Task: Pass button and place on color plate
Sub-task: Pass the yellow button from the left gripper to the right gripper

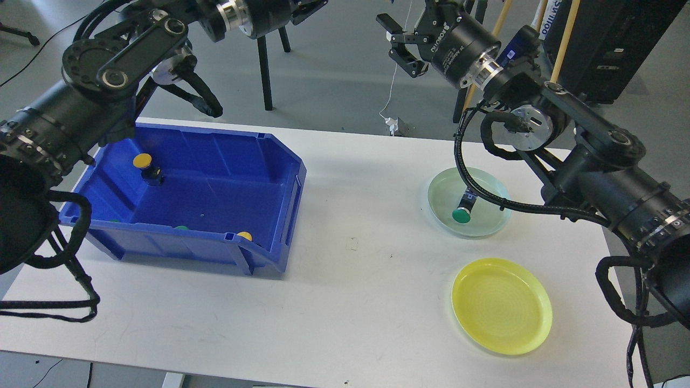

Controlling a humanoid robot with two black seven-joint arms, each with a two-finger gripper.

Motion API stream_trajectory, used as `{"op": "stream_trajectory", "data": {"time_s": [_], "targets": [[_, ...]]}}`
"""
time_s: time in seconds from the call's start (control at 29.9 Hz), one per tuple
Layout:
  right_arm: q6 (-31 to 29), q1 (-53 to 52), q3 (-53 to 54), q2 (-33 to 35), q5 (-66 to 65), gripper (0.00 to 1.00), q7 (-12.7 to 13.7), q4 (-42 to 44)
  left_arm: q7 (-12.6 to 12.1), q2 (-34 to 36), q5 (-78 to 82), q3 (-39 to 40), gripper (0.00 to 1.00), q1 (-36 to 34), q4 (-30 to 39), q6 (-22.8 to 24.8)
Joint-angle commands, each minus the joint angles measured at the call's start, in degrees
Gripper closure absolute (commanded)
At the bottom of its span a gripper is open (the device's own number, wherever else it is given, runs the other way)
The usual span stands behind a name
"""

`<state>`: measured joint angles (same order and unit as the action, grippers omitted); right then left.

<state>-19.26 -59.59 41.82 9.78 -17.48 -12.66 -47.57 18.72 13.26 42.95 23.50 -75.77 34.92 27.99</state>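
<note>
My right gripper (396,46) hangs high above the table's far edge, open, with nothing visible between its fingers. My left gripper (308,6) is cut off by the top edge, so its fingertips and anything in them are hidden. A yellow button (143,161) stands in the far left of the blue bin (269,145). Another yellow button (245,236) and a green button (181,228) lie against the bin's front wall. A green button (461,214) lies on the pale green plate (488,188). The yellow plate (501,305) holds nothing.
The white table (356,280) carries the bin at left and both plates at right. My right arm's links and cables (587,178) hang over the green plate's far side. Chair legs (265,75) and poles stand on the floor behind the table.
</note>
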Motion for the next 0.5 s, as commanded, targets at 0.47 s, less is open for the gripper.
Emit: {"op": "stream_trajectory", "data": {"time_s": [0.47], "targets": [[-1.1, -0.6, -0.2, -0.9, 1.2, 0.41, 0.4, 0.3, 0.1, -0.2, -1.2, 0.2, 0.91, -0.1, -2.6, 0.0]]}}
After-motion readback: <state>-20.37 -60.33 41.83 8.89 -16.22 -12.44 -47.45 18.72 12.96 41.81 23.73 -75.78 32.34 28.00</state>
